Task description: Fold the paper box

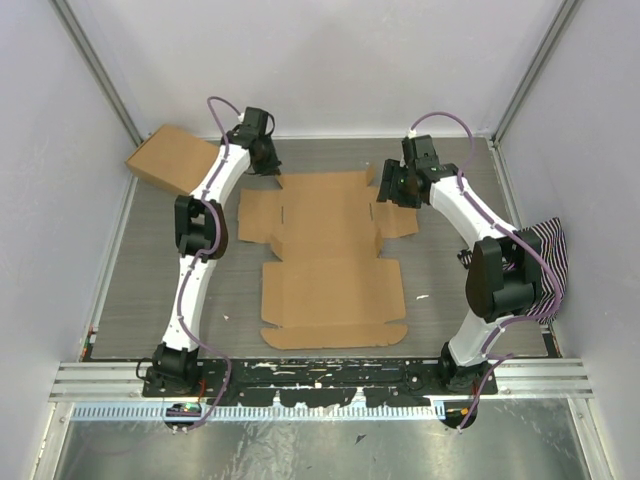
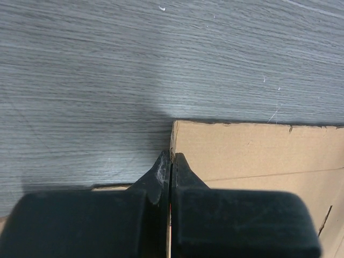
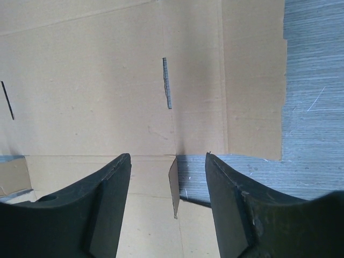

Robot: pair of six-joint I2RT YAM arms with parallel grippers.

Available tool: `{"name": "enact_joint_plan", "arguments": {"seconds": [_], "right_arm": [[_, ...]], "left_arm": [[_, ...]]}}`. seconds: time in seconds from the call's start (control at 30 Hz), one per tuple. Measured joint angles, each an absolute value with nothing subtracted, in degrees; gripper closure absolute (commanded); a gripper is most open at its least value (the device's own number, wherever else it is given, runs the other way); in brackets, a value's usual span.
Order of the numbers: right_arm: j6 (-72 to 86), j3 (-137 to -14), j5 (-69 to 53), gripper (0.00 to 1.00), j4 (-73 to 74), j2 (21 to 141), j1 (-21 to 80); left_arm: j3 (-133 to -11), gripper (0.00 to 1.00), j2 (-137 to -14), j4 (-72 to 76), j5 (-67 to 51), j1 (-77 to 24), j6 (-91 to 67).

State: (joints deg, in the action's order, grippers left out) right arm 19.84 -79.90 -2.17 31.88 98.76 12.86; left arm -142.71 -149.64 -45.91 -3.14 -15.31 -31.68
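The paper box (image 1: 330,262) lies as a flat brown cardboard blank in the middle of the table. My left gripper (image 1: 268,160) is at its far left corner. In the left wrist view the gripper (image 2: 171,157) is shut on a thin, upright edge of a flap of the blank (image 2: 258,153). My right gripper (image 1: 392,186) is at the far right side of the blank. In the right wrist view it (image 3: 167,160) is open, its fingers (image 3: 113,183) straddling a small raised tab (image 3: 173,185) without touching it. The blank's panel with slits (image 3: 107,80) lies flat beyond.
A finished brown cardboard box (image 1: 172,160) sits at the far left corner of the table. A black-and-white striped cloth (image 1: 548,262) hangs at the right edge behind the right arm. White walls enclose the grey table (image 1: 150,280).
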Motion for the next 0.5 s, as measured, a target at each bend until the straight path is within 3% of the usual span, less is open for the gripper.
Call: {"name": "enact_joint_plan", "arguments": {"seconds": [0.2,0.5], "right_arm": [[19.8,-80.6,-2.4,0.38,32.3,98.8,12.9],[19.2,-84.6,-2.2,0.38,35.2,98.3,12.9]], "left_arm": [[-135.6,1.00,-144.9,-41.8,-3.2,-15.4,-29.3],[-107.3,1.00,-117.7,-21.2,-5.3,-16.2,-24.3]]}}
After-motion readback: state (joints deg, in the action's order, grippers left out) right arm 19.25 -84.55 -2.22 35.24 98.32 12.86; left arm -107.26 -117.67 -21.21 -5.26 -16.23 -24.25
